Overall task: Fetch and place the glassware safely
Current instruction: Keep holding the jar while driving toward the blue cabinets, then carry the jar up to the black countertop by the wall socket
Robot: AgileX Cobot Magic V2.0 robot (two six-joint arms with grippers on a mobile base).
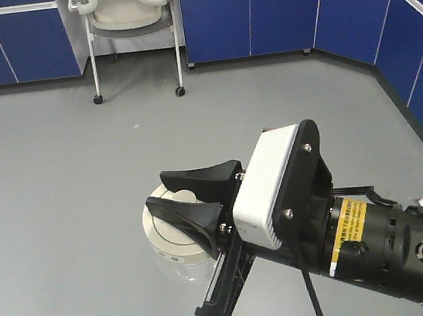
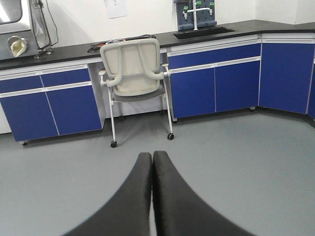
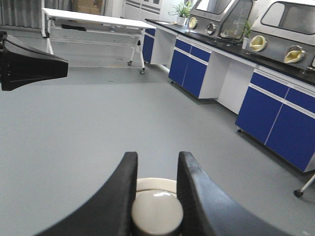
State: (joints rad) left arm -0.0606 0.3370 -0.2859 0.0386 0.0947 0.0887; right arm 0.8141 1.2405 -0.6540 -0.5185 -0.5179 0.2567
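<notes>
Front view: shows the jar (image 1: 181, 269) hung over the floor (image 1: 59, 186), near and centre, clamped at its lid (image 1: 162, 242) by the right end effector (image 1: 156, 192). Left wrist: shows the left end effector (image 2: 152, 156) pressed together on nothing (chair (image 2: 135, 69) far beyond). Right wrist: shows narrow fingers (image 3: 115, 201) either side of the knob (image 3: 157, 212). Probably light, brittle, slick; may part from a loose lid, so better gripped round the glass body. Needs a soft set-down.
</notes>
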